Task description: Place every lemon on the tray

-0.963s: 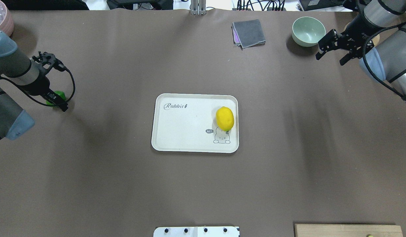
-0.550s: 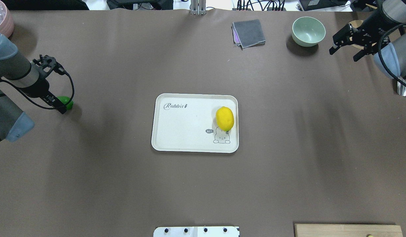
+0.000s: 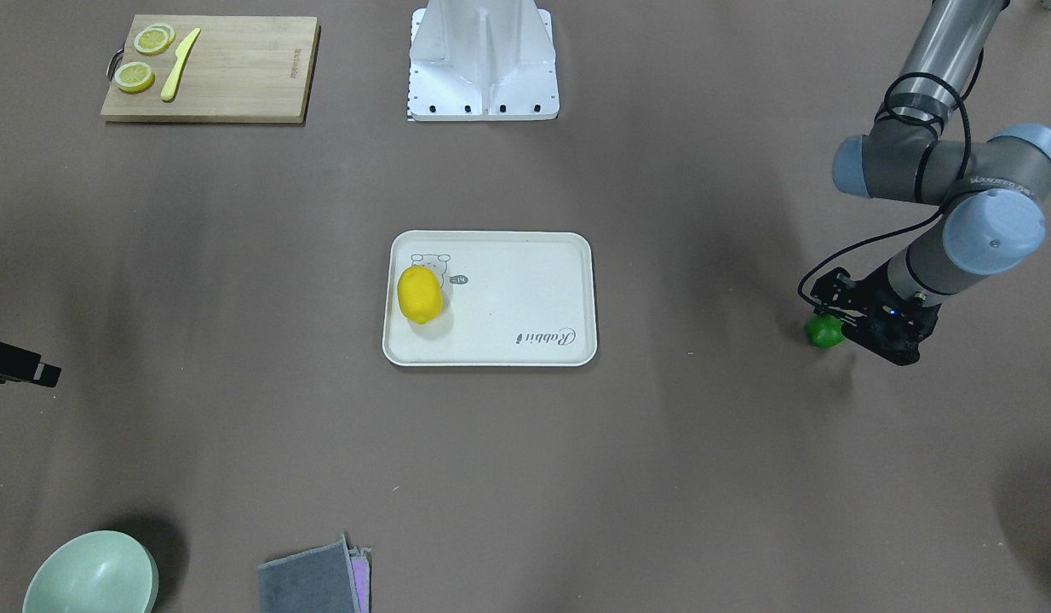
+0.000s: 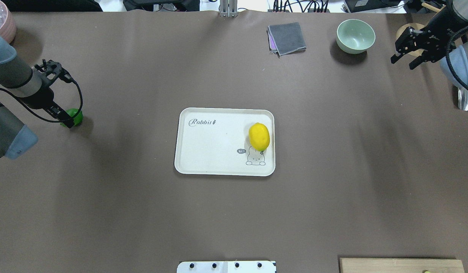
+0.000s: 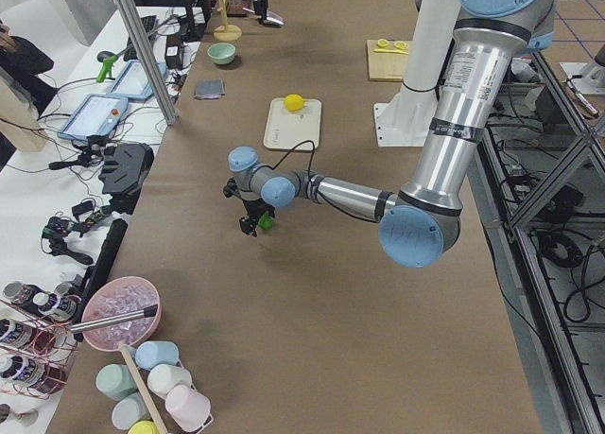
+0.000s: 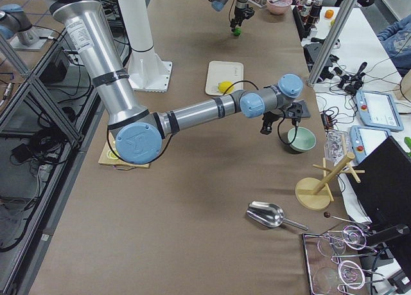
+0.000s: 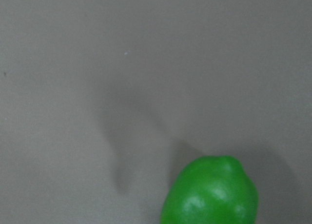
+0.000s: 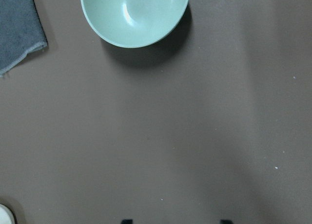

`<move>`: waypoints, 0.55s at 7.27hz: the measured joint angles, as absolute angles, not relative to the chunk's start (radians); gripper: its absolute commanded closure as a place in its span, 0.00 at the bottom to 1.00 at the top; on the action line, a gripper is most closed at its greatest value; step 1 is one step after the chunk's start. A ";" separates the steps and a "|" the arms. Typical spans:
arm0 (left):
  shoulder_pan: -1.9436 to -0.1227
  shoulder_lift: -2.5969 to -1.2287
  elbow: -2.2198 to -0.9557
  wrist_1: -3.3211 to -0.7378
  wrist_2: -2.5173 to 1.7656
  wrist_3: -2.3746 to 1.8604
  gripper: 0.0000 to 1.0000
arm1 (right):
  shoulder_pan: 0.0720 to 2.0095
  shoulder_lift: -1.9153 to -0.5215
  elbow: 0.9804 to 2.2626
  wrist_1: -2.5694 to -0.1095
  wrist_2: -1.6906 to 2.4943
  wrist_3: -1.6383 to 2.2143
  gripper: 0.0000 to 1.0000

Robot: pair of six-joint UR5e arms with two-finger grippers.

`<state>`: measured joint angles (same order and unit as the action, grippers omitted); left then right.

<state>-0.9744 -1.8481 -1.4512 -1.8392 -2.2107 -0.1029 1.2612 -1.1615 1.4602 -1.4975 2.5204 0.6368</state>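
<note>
Two lemons show. The bright yellow oval lemon (image 4: pixel 259 136) lies on the flat cream-white rectangular tray (image 4: pixel 215 161). It is near the tray's right rim in the overhead view and covers the top of the small rabbit drawing (image 4: pixel 255 159). The smaller glossy green lemon (image 4: pixel 75 116) sits on the brown counter (image 4: pixel 143 212), well apart from the tray, on the robot's left. The left gripper (image 4: pixel 66 120) hides part of it from above, and the left wrist view cuts off its lower end and shows no fingers. Whether that gripper is spread or pinching the fruit I cannot tell; it is at least just beside it. The right gripper (image 4: pixel 404 61) hangs with its jaws spread and nothing between them, near the pale green bowl (image 4: pixel 355 35). Its wrist view catches only two dark fingertips (image 8: pixel 126 222) at the bottom edge. The wooden cutting board (image 3: pixel 227 72) is cut off at the overhead view's lower edge. Readable on the tray are the "Rabbit" script (image 4: pixel 201 122) and a small grey "hi" bubble (image 4: pixel 241 151). Small print on the left arm's joint is too fine to read.
</note>
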 measured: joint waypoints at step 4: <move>-0.975 -1.865 -1.452 -1.839 -2.213 -0.104 0.10 | 1.323 -1.236 1.455 -1.512 2.459 0.393 0.00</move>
<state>-0.9747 -1.8651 -1.4518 -1.8392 -2.2134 -0.1043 1.3234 -1.2360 1.4551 -1.5121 2.4592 0.3929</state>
